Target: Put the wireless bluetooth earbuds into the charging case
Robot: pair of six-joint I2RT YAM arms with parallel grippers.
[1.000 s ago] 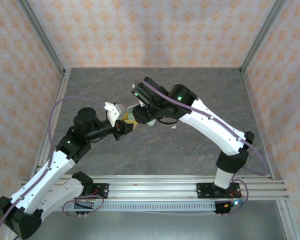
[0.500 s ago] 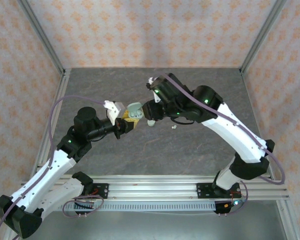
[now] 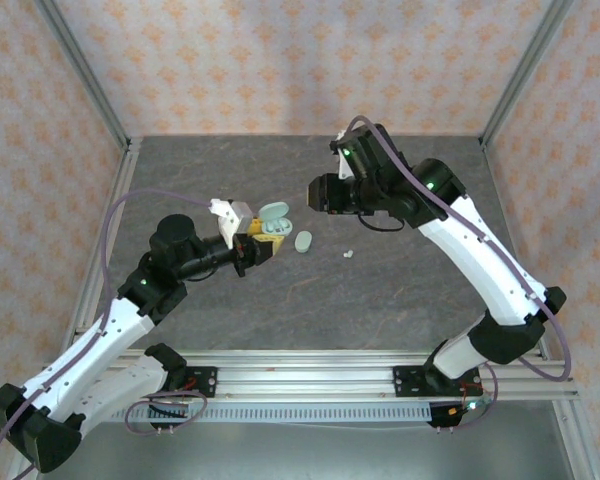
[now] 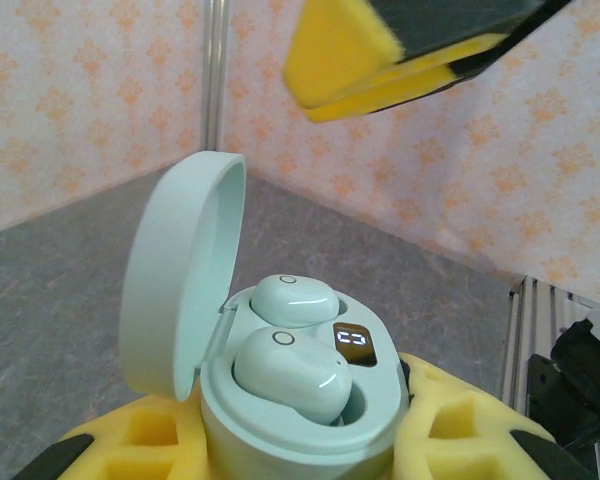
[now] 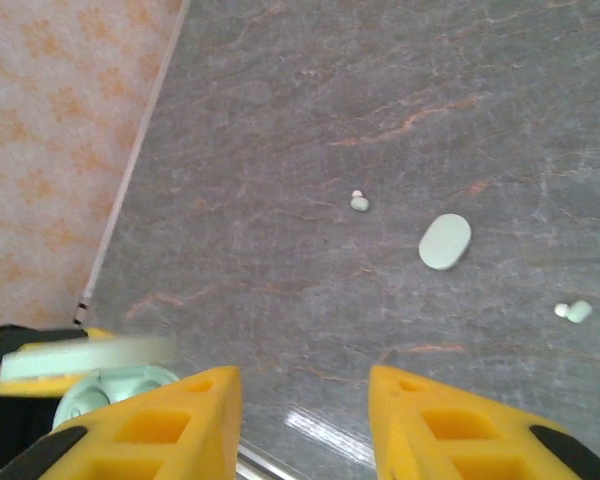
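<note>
My left gripper [image 3: 259,240] is shut on the open mint charging case [image 3: 272,221], held above the table. In the left wrist view the case [image 4: 300,400] sits between the yellow fingers [image 4: 460,420] with its lid [image 4: 175,270] standing up on the left. Two earbuds, one [image 4: 292,372] in front of the other [image 4: 294,299], lie in its sockets. My right gripper [image 3: 321,194] hangs open and empty to the right of the case; in its own view the gripper [image 5: 305,400] has bare table between the fingers. Loose earbuds [image 5: 359,202] [image 5: 577,312] lie on the table.
A closed mint oval case [image 3: 304,241] lies flat on the grey table beside the held case, also seen as the oval case [image 5: 445,241]. A small earbud [image 3: 348,255] lies to its right. Patterned walls and aluminium posts [image 3: 112,115] enclose the table.
My right gripper has drawn back from the held case, up and to the right, and its jaws have widened. The left arm has moved the case slightly up and to the right.
</note>
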